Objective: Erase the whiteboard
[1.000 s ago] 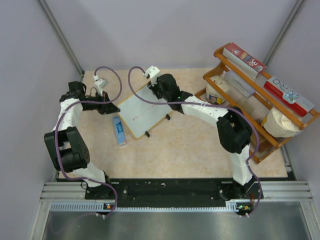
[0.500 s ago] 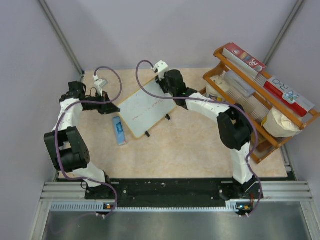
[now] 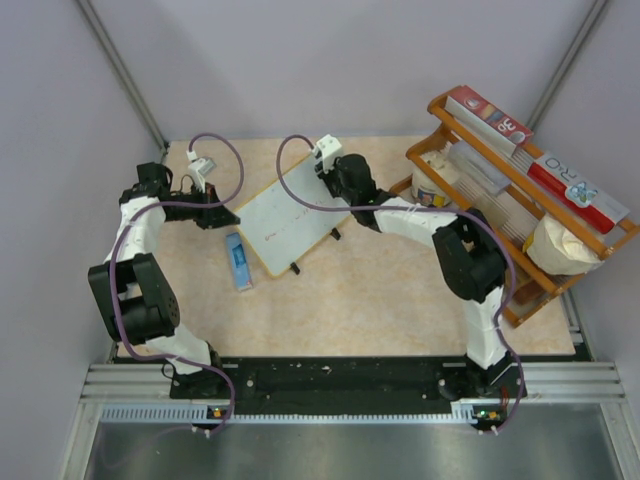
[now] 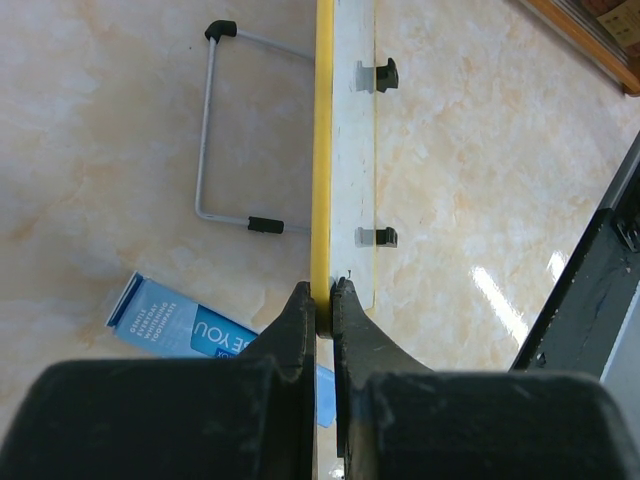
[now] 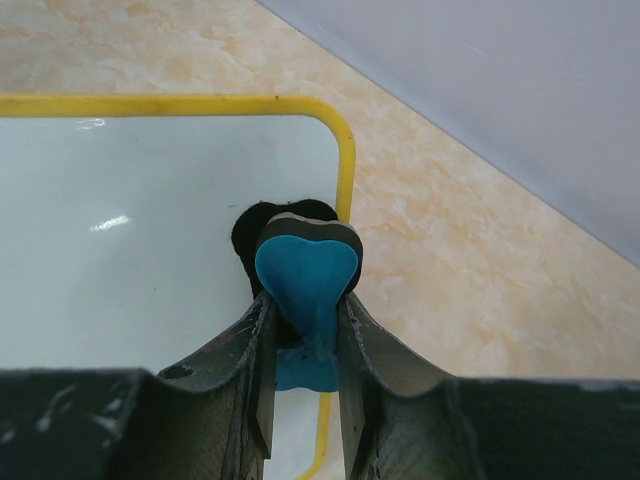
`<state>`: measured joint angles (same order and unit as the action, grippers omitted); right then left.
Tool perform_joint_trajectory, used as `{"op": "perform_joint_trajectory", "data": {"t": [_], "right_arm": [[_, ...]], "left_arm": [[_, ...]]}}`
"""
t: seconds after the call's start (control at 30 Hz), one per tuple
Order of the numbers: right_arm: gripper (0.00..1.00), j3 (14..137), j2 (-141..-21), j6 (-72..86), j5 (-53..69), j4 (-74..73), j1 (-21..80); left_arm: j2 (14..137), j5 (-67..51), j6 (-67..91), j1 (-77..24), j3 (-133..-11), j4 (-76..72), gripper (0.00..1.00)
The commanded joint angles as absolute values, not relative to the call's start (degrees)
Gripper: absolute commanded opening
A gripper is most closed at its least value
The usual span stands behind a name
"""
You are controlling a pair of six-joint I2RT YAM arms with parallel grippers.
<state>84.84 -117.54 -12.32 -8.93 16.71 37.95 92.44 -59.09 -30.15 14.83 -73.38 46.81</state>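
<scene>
Between the two arms, on the beige marbled surface (image 3: 380, 290), sits the whiteboard (image 3: 288, 215): a glossy white rectangle with rounded corners, a thin yellow frame and two small black feet along its near edge. The left jaws are clamped on the frame's left edge, with the left arm (image 3: 135, 235) bent and reaching inward. The right jaws grip a blue eraser (image 5: 305, 272) with a dark pad, set at the board's far rounded corner, and the right arm (image 3: 440, 235) is stretched low. A narrow blue box (image 3: 238, 260) lies just beside the board.
</scene>
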Motion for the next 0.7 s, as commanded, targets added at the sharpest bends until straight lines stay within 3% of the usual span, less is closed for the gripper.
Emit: {"op": "perform_joint_trajectory", "data": {"t": [0.0,0.67], "right_arm": [[0.0,80.86,-117.34,-10.64,-7.73,13.53,37.79],[0.0,76.55,-112.06,-5.54,-4.57,11.08,40.25]], "left_arm": [[93.34,-55.37,-37.62,13.01,-72.6,50.01,0.0],[92.72,-55.9,-36.56,13.01,-71.63,48.78,0.0]]}}
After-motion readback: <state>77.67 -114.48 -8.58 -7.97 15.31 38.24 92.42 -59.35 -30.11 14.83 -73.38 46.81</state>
